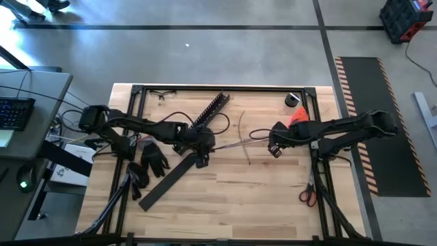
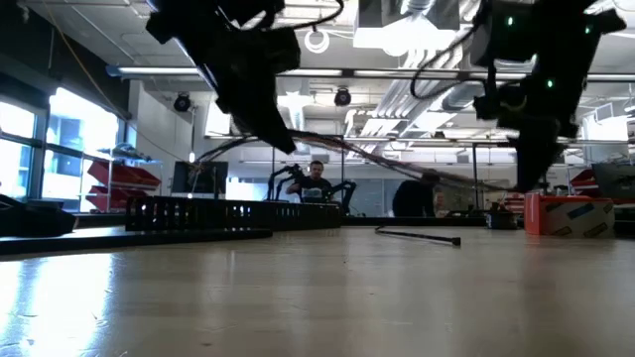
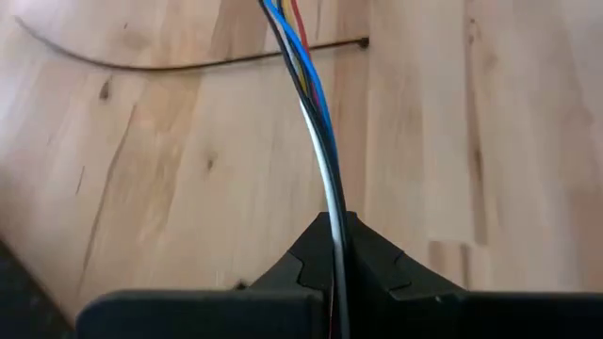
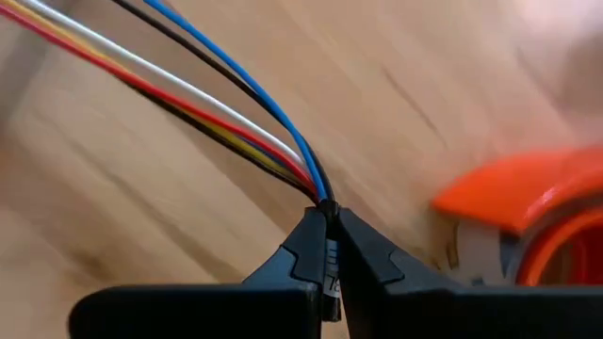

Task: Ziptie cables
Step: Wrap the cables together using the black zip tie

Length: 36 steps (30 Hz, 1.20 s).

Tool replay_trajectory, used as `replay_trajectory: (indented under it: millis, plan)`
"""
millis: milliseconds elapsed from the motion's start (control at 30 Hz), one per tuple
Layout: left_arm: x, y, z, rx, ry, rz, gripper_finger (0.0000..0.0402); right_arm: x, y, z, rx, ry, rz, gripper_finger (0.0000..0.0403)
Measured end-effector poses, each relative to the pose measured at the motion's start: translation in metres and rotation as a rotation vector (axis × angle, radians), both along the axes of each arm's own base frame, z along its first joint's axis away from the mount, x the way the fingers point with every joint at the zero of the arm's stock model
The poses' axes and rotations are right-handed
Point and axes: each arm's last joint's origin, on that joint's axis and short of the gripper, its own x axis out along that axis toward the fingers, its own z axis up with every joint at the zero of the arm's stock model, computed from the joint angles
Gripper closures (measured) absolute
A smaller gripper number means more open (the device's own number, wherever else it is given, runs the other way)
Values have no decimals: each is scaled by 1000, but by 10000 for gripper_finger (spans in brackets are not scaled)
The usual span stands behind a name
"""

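While you look down on the wooden table (image 1: 259, 198), start with its biggest shapes: the black frame (image 1: 225, 88) round its edge, the flat black strip (image 1: 171, 179) lying slantwise near the middle, and the comb-toothed channel (image 1: 210, 111) beyond it. A pair of black gloves (image 1: 154, 157) sits by the left arm, red-handled scissors (image 1: 308, 195) near the right arm's base, and an orange tool (image 4: 528, 212) just beyond the right gripper.

You have the cables (image 1: 240, 143) strung between the two grippers, lifted clear of the table and sagging a little in the low view. Your left gripper (image 3: 336, 247) has its fingers closed on one end of the bundle; your right gripper (image 4: 327, 226) is pinched shut on the other end, where blue, white, red, yellow and black strands fan out from the tips.

Expect this bundle to weigh almost nothing and to have no stiffness of its own. I judge it will droop or splay the moment either pinch relaxes, and thin smooth insulation may slide through the fingertips if you pull hard. Keep your hold near the ends, as now, so the middle span is free for a tie. A thin dark ziptie-like strip (image 2: 418, 235) lies loose on the table under that span.

A small pale label shows between the right fingers, but you cannot read it. No other writing or brand can be made out.
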Motion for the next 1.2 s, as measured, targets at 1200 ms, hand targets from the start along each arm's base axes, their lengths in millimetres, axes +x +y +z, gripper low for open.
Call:
replay_trajectory:
  millis: [1200]
  plan:
    - [21, 52, -43, 46, 275, 115, 253, 16, -13, -50, -29, 400, 110, 251]
